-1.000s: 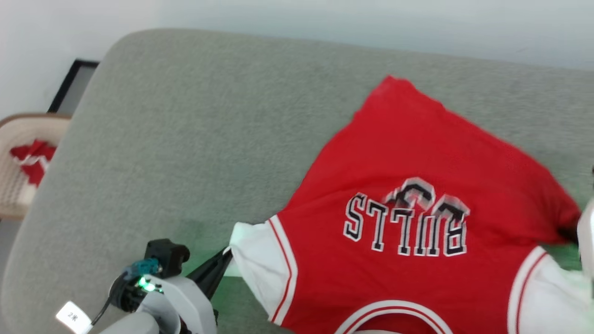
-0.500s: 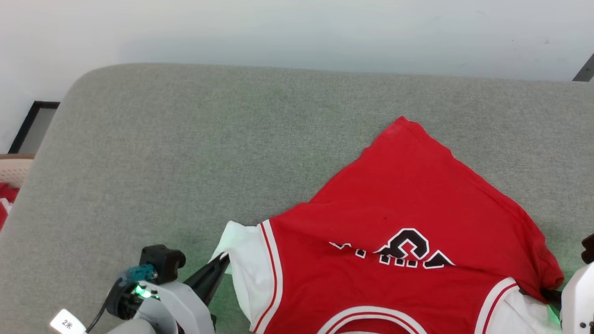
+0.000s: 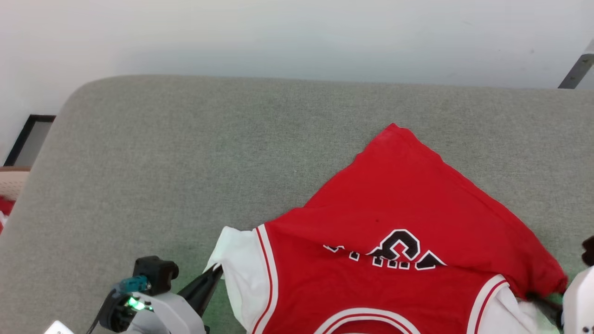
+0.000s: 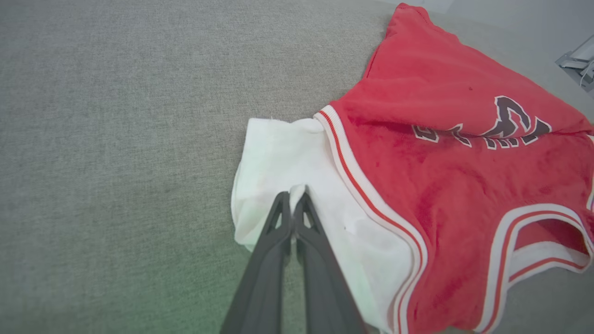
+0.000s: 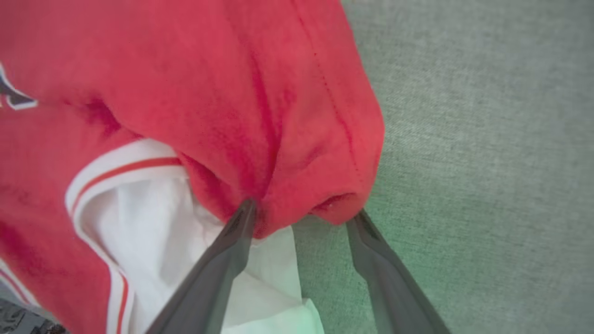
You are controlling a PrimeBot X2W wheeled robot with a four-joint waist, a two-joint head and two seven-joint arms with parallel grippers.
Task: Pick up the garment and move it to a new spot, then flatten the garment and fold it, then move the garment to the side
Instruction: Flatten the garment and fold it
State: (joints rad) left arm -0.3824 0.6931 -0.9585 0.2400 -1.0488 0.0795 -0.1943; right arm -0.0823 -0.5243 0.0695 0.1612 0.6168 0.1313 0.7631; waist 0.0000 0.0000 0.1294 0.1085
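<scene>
My head camera looks forward and down from above the near edge of the grey surface [image 3: 185,162], far enough back to take in its far edge, its rounded far-left corner and the pale wall [image 3: 297,37] behind. My left wrist camera sits low and near, looking along my left gripper [image 4: 292,199] across the garment [image 4: 464,162] toward the far right. My right wrist camera is closest, tight against the garment's bunched red edge, looking along my right gripper [image 5: 304,211]. Head and left wrist views share the white sleeve [image 3: 241,269] and the lettering [image 3: 399,250]
</scene>
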